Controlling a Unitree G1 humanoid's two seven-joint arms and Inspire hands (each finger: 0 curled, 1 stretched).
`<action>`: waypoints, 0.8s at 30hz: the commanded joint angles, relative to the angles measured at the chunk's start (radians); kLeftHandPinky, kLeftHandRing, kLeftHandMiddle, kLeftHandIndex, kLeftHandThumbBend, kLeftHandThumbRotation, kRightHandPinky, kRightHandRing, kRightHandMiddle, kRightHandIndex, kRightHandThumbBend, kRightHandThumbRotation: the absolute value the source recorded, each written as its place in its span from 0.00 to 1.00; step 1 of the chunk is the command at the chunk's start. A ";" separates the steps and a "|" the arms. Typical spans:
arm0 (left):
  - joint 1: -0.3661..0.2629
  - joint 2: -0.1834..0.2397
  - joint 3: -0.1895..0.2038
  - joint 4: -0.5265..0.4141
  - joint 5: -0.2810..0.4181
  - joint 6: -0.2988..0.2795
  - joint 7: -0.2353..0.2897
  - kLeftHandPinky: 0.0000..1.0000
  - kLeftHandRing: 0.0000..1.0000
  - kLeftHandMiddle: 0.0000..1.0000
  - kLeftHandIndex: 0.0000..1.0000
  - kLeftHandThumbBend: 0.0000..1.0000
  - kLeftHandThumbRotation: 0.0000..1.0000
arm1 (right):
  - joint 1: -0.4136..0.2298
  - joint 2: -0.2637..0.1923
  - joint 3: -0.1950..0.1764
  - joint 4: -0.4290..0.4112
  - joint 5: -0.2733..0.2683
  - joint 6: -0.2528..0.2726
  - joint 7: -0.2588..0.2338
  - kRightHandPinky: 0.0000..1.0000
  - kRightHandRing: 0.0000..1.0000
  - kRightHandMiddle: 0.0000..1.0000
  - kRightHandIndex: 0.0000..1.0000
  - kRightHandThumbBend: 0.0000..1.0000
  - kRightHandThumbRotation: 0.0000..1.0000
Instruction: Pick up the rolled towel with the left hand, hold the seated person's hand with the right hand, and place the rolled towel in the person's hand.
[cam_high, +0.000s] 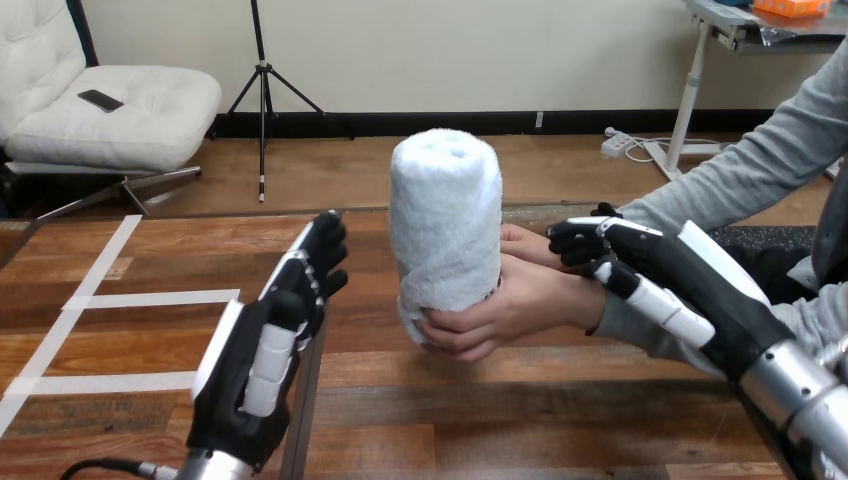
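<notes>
A white rolled towel (446, 225) stands upright in the person's hand (505, 305), whose fingers wrap its lower part above the wooden table (480, 400). My left hand (268, 340) is to the left of the towel, apart from it, its fingers straight and holding nothing. My right hand (640, 270) reaches in from the right, its fingers mostly open over the person's wrist just behind the towel-holding hand.
White tape lines (110, 300) mark the table's left part. The person's grey sleeve (740, 185) runs along the right side behind my right arm.
</notes>
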 joint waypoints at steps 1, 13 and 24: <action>-0.016 0.008 -0.004 -0.073 -0.010 -0.025 0.004 0.91 0.96 0.95 0.95 0.96 1.00 | 0.000 0.037 -0.035 -0.101 0.035 -0.011 -0.020 0.78 0.82 0.82 0.82 0.86 1.00; 0.038 0.010 -0.009 -0.128 -0.032 -0.027 -0.001 0.93 0.96 0.96 0.96 0.94 1.00 | 0.067 0.092 -0.045 -0.213 0.137 -0.005 0.015 0.86 0.88 0.86 0.86 0.87 1.00; 0.075 -0.002 -0.023 -0.186 -0.038 -0.034 0.004 0.93 0.96 0.96 0.95 0.91 1.00 | 0.124 0.166 -0.037 -0.312 0.205 -0.010 0.009 0.87 0.88 0.87 0.86 0.88 1.00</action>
